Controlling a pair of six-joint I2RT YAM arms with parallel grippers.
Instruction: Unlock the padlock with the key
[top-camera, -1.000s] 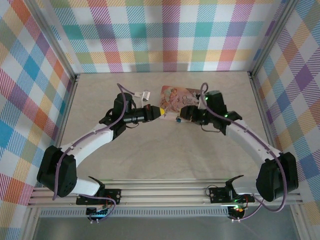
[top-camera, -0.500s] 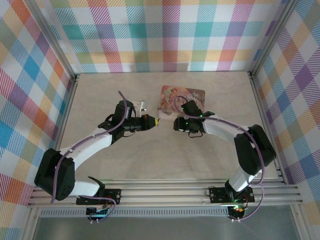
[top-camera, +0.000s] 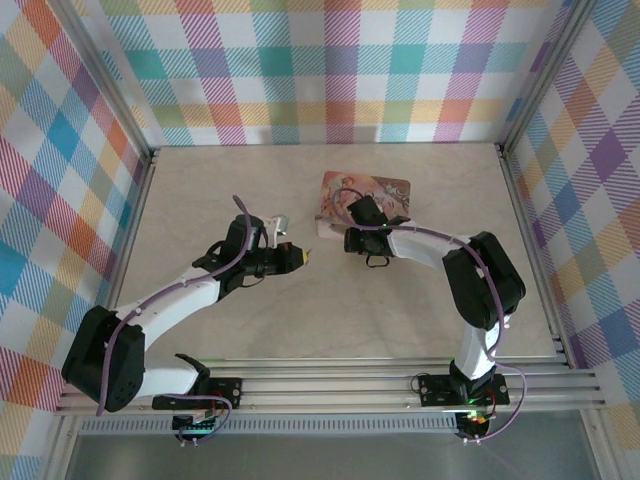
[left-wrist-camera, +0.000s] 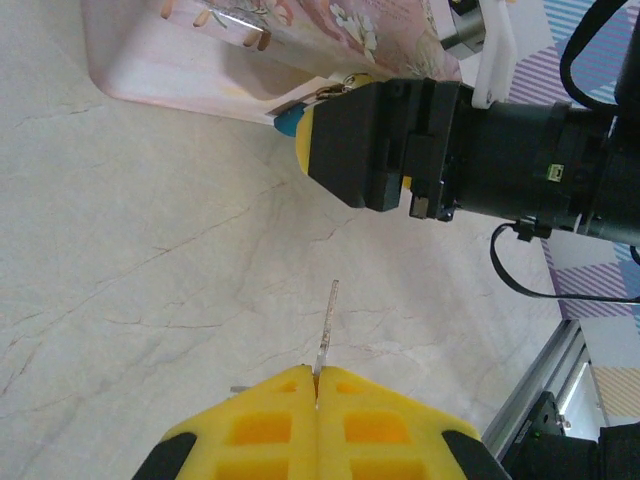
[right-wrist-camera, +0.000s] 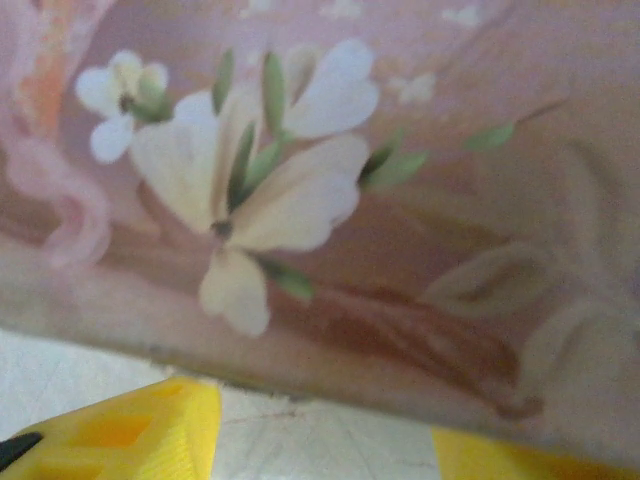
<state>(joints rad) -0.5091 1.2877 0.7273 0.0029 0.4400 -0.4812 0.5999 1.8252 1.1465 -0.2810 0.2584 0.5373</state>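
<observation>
Marbled beige table (top-camera: 250, 350), plaid walls around. We see the left gripper (left-wrist-camera: 316, 380) pinched together on the key (left-wrist-camera: 326, 325) (a thin metal blade). The right gripper (right-wrist-camera: 320, 428) stands with fingers apart, close against the pink box (right-wrist-camera: 330, 200). The padlock (left-wrist-camera: 287, 122) lies at that box's front edge, just beside the right gripper.

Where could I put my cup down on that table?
Bare table: the near stretch between the two arms and the front rail, the far left corner beyond the left arm, and the right side past the right arm. Crowded: the middle, where both arms meet by the pink box.
</observation>
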